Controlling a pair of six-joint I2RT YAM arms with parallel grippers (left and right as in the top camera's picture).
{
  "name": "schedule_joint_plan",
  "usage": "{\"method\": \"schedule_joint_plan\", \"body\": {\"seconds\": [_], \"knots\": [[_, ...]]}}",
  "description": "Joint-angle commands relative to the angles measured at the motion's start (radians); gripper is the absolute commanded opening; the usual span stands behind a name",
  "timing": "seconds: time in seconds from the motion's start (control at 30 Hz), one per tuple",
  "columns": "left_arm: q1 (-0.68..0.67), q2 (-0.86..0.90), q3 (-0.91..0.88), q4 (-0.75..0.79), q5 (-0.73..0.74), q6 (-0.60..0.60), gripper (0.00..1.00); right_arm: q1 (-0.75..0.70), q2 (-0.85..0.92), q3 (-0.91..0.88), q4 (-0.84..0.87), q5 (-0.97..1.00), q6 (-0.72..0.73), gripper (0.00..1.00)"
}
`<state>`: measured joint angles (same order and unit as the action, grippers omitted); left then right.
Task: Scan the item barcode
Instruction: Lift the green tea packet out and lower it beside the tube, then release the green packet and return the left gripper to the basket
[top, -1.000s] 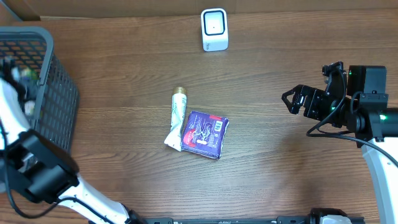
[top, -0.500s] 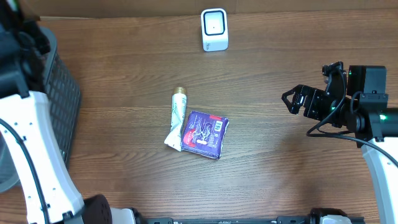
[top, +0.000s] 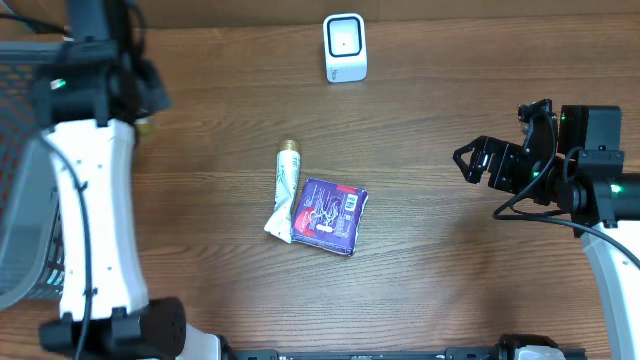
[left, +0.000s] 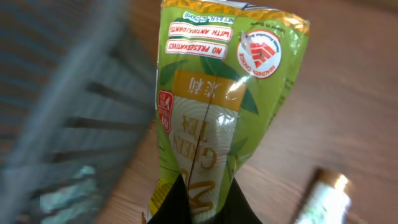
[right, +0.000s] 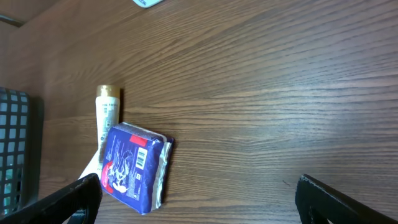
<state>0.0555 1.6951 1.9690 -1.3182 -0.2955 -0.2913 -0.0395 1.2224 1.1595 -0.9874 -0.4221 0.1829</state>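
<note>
L hand (left: 199, 208) pinching the green tea pkt (left: 217, 93), held over the counter (top: 450, 280) just beside the basket (left: 62, 124), well apart from the scanner (top: 345, 47). R hand (right: 199, 200) spread wide, far right. Tube (top: 286, 185) & blue pack (top: 330, 215) touching mid-counter.

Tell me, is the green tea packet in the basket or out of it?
Out. The left gripper, shut, holds the green tea packet beside the basket mesh, with bare table wood behind it.
</note>
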Motion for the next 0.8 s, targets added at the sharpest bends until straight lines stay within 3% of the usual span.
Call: {"method": "schedule_joint_plan", "body": {"seconds": [0.0,0.33,0.53,0.77], "knots": [[-0.053,0.054,-0.103,0.027,0.053,-0.054,0.04,-0.004,0.003,0.019,0.005,-0.006,-0.008,1.0],[-0.163,0.124,-0.507,0.326,0.135,0.008,0.04,-0.004,0.003,0.019,0.005,-0.006,-0.008,1.0],[-0.195,0.125,-0.65,0.499,0.224,0.006,0.04,-0.004,0.003,0.019,0.005,-0.006,-0.008,1.0],[-0.224,0.126,-0.774,0.586,0.27,0.003,0.04,-0.004,0.003,0.019,0.005,-0.006,-0.008,1.0]]}}
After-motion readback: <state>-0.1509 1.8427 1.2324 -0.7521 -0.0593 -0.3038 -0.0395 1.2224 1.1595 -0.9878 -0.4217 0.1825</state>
